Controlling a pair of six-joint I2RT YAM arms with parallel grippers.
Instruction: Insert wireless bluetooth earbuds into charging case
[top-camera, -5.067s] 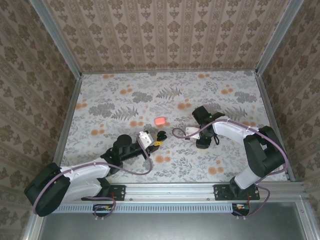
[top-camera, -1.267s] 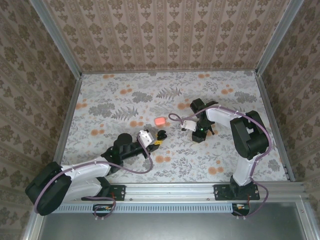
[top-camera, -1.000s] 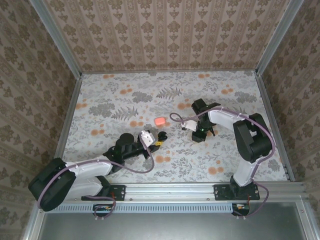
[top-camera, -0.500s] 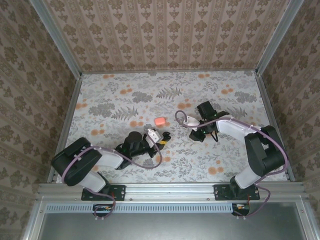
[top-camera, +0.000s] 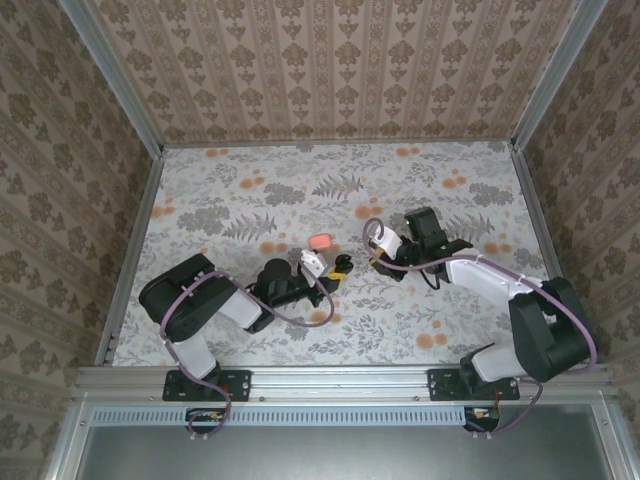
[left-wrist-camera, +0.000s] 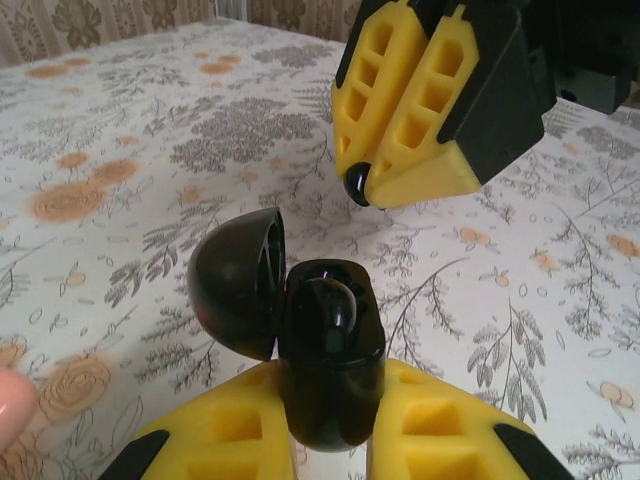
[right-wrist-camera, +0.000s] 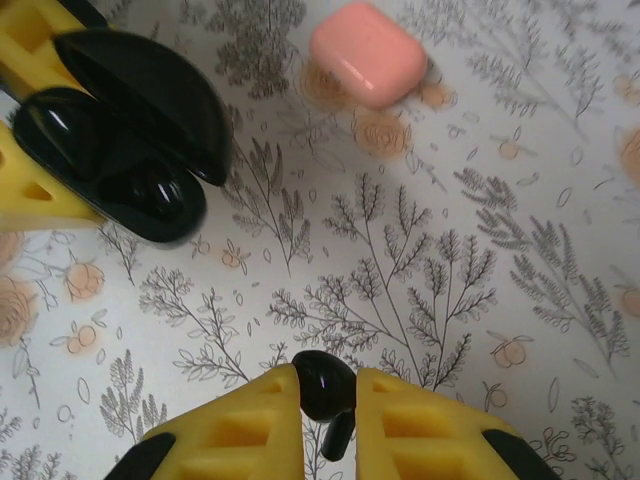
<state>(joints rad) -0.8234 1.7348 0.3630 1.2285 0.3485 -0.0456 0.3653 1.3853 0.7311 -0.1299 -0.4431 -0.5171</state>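
Note:
A black charging case (left-wrist-camera: 330, 340) stands with its lid open to the left, and my left gripper (left-wrist-camera: 330, 388) is shut on its lower body. One glossy black earbud (left-wrist-camera: 335, 305) sits inside it. My right gripper (right-wrist-camera: 327, 378) is shut on another black earbud (right-wrist-camera: 325, 385), stem pointing down. In the left wrist view that earbud (left-wrist-camera: 357, 184) pokes out of the right gripper's yellow fingers (left-wrist-camera: 410, 110), just above and behind the case. The top view has both grippers (top-camera: 334, 271) (top-camera: 362, 261) tip to tip at the table's middle.
A closed salmon-pink case (right-wrist-camera: 365, 52) (top-camera: 320, 241) lies on the flowered table (top-camera: 230, 190) just beyond the black case (right-wrist-camera: 115, 130). Patterned walls and metal rails (top-camera: 135, 230) enclose the table on three sides.
My left gripper has carried the open case to the right toward the middle. The right gripper has come left with its earbud, so the two now almost meet.

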